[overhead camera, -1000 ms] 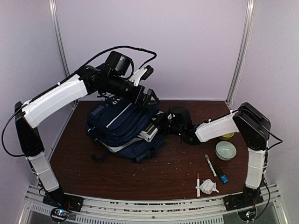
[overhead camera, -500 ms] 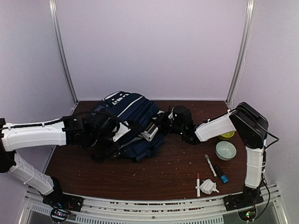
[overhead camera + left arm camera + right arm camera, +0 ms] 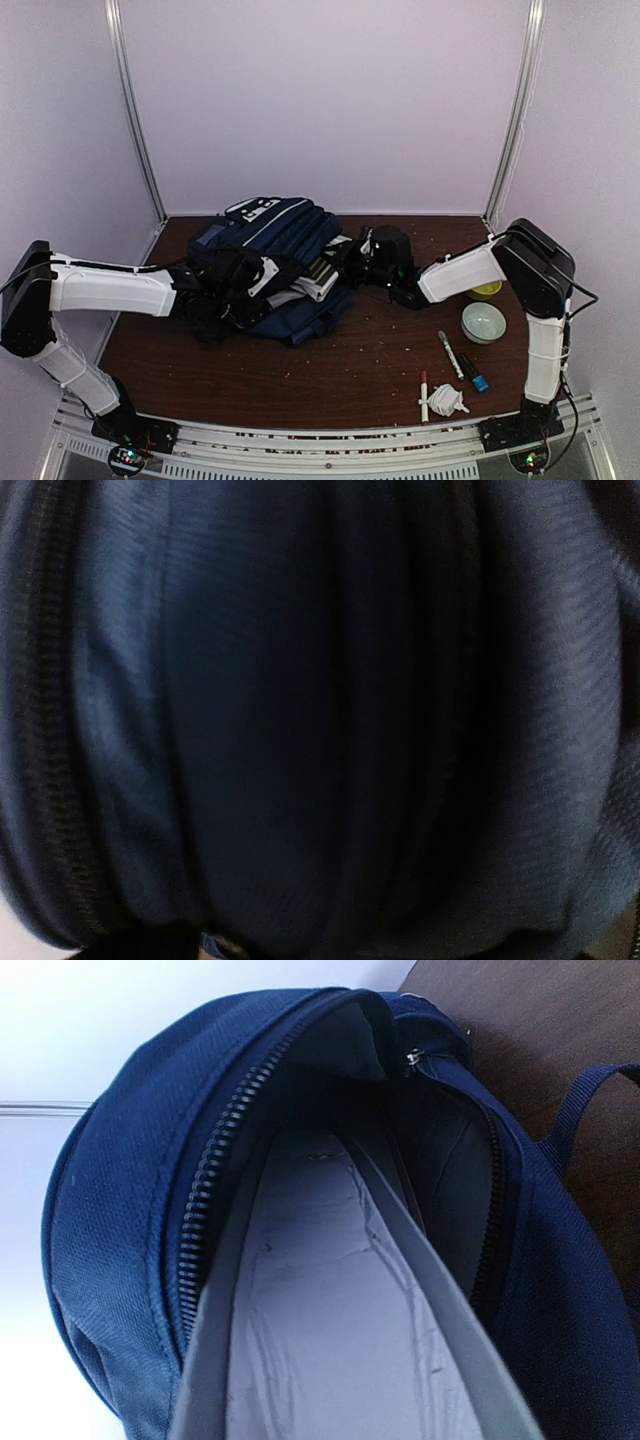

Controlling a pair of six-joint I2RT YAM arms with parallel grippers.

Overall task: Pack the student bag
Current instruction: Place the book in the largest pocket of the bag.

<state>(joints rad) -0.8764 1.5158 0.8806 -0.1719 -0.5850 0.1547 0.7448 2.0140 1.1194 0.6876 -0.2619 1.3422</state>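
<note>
The brown table (image 3: 340, 370) is the biggest thing. The blue bag (image 3: 290, 235) lies on it, near the back and a bit left of the middle. The bag's open mouth faces right.

The left arm (image 3: 110, 290) reaches in from the bag's left. The left gripper (image 3: 250, 285) is spread wide and sits right up against the bag's left side. Its camera sees only blue cloth.

The right arm (image 3: 465, 272) reaches in from the bag's right. The right gripper (image 3: 348, 265) is at the bag's mouth. I cannot tell if it is open or closed.

A thick book, or a stack of them, sticks into the bag's mouth.

A pale bowl (image 3: 483, 322) sits well to the right of the bag. A white pen (image 3: 449, 352), a dark pen (image 3: 473, 373), a thin pen (image 3: 424, 393) and a small white crumpled thing (image 3: 447, 400) lie right of the bag, nearer the front.
</note>
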